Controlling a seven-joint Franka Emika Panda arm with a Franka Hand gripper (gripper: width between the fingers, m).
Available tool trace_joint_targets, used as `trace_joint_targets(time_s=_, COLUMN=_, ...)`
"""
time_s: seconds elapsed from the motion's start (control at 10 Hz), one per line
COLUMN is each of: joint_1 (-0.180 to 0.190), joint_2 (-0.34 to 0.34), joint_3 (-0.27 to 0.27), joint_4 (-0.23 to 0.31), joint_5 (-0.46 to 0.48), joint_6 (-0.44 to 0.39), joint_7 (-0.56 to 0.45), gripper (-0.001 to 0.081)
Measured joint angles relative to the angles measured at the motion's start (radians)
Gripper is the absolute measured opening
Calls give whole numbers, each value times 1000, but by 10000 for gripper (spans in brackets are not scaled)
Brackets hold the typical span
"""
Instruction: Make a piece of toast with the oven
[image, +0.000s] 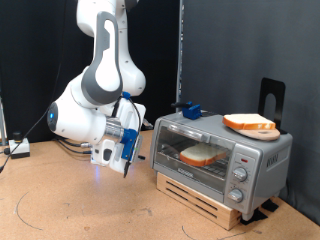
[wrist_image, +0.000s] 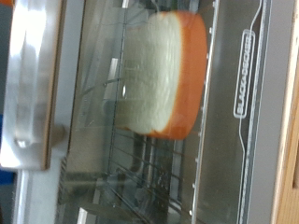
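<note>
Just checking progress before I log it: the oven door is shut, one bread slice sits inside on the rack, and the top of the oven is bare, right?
Not quite. The oven door is shut and the piece of toast sits inside on the rack, but the top is not bare: a second slice and a small blue object lie on it, as the exterior view shows.

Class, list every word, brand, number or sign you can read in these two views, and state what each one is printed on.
Dark lettering on the oven door frame, wrist view: the brand name BLACK+DECKER.
Markings around the knobs: too small to read.
Nothing readable on the toast, the second slice or the end effector.
</note>
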Motion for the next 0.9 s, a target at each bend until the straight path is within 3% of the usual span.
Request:
trace_joint_targets(time_s=0.3, joint_1=5, joint_2=110, joint_3=15, joint_4=109, joint_5=49, joint_6=-19, joint_7=121, gripper=807)
trace_joint_targets(time_s=0.6, joint_1=9, joint_2=130, joint_3=27, joint_4=145, joint_5=46, joint_6=-10, joint_7=79, gripper=807)
trace_joint_targets(time_s=0.9, joint_1=21, joint_2=241, joint_3=52, joint_4=300, joint_5=-21, joint_6=-101, joint_7=80, gripper=807)
